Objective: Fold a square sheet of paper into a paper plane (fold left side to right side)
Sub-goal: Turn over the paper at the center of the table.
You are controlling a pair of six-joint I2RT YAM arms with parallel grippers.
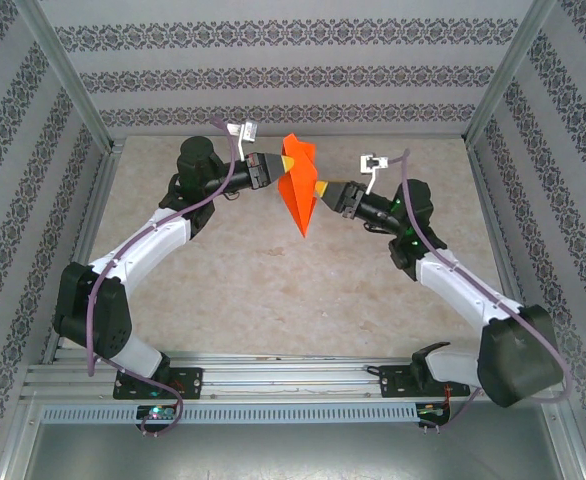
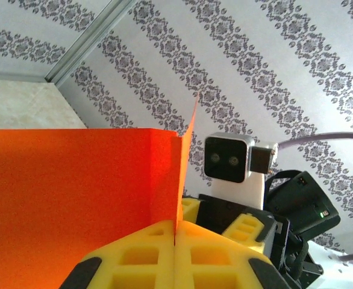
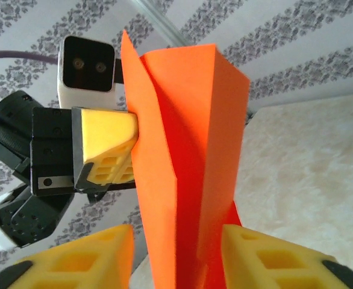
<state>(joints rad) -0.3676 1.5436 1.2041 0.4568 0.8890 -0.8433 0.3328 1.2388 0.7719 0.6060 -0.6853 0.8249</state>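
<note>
Orange paper, folded to a dart: the paper plane (image 1: 298, 195) hangs in mid-air above the table (image 1: 223, 270), point downward, between the two arms. The left gripper (image 1: 286, 162) meets its upper left edge. The right gripper (image 1: 320, 188) sits lower, at its right flank.

Left wrist view: yellow fingers (image 2: 134, 259) pressed flat together, the paper pinched in the seam between them (a firm clamp, no gap). One flap stands upright. The right arm's wrist camera (image 2: 228, 158) faces in from beyond.

Right wrist view: the right gripper (image 3: 176, 262) stands parted, the plane (image 3: 188, 138) rising between its fingers (image 3: 267, 259). A gap shows on one side, so it is released. The left gripper's finger lies against the paper's edge.
</note>
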